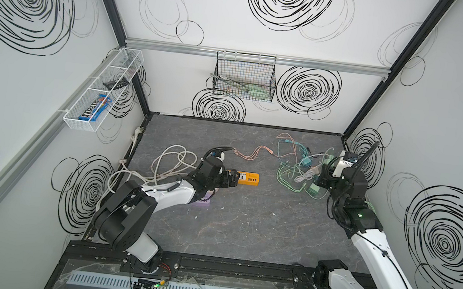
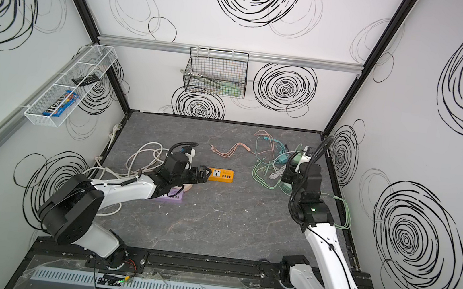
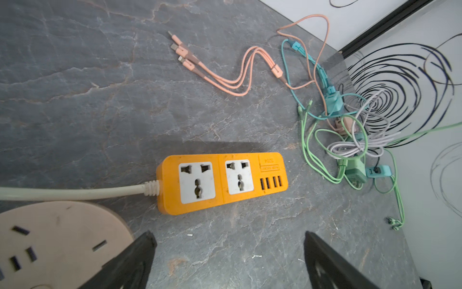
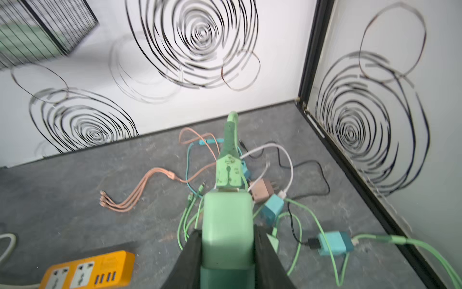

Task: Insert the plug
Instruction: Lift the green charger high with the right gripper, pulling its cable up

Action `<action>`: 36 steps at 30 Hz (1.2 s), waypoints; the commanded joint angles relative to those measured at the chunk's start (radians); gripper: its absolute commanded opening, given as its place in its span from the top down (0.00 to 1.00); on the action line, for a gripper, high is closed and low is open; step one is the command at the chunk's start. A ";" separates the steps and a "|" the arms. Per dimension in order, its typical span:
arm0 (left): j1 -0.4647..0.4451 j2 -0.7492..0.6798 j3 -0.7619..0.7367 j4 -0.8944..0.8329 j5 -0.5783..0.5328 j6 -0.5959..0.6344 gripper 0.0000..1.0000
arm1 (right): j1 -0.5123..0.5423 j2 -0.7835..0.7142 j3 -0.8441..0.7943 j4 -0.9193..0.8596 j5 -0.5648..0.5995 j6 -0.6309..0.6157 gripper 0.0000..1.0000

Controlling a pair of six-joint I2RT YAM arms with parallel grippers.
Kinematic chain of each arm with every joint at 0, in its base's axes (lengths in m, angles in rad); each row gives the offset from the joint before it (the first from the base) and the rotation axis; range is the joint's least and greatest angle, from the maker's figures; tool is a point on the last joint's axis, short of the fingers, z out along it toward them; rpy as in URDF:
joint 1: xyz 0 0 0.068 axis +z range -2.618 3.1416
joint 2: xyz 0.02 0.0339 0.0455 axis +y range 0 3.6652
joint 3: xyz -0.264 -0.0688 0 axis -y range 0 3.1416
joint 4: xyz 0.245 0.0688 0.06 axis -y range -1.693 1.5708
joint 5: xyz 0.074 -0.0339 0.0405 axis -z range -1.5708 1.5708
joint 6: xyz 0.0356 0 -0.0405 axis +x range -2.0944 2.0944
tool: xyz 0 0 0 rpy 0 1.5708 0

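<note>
a: is any lettering to be read?
b: "m&m's" is printed in white on the blue packet [image 1: 94,111] kept in the white wire basket [image 1: 79,127].
a: and on the orange power strip [image 3: 221,175]?
b: raised lettering is seen above its usb ports [image 3: 271,184], but it cannot be made out.

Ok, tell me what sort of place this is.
Probably a robot test cell in a lab. A left arm and right arm are mounted at the front of a dark table, the white walls carry black scribbled spirals, and a power strip and charger cables lie on the table.
</note>
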State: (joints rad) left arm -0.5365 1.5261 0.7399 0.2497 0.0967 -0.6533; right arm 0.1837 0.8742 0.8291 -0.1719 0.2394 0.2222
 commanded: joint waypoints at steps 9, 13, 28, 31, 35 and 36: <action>-0.024 -0.047 0.030 0.095 0.122 0.113 0.04 | 0.002 0.062 0.342 0.157 -0.140 -0.171 0.85; -0.045 -0.058 0.052 0.098 0.145 0.152 0.04 | 0.008 0.089 0.439 0.195 -0.260 -0.181 0.85; -0.180 0.048 0.253 0.160 0.235 0.299 0.04 | 0.228 0.199 0.628 0.313 -0.523 -0.165 0.85; -0.192 0.108 0.289 0.233 0.218 0.262 0.04 | 0.239 0.201 0.625 0.337 -0.559 -0.137 0.85; -0.194 0.184 0.331 0.377 0.199 0.230 0.04 | 0.245 0.191 0.604 0.367 -0.575 -0.117 0.85; -0.194 0.207 0.343 0.412 0.192 0.230 0.04 | 0.246 0.190 0.600 0.372 -0.576 -0.114 0.85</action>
State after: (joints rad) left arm -0.7322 1.6909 1.0363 0.4843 0.3084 -0.4084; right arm 0.4217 1.0821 1.4258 0.1139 -0.3058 0.0895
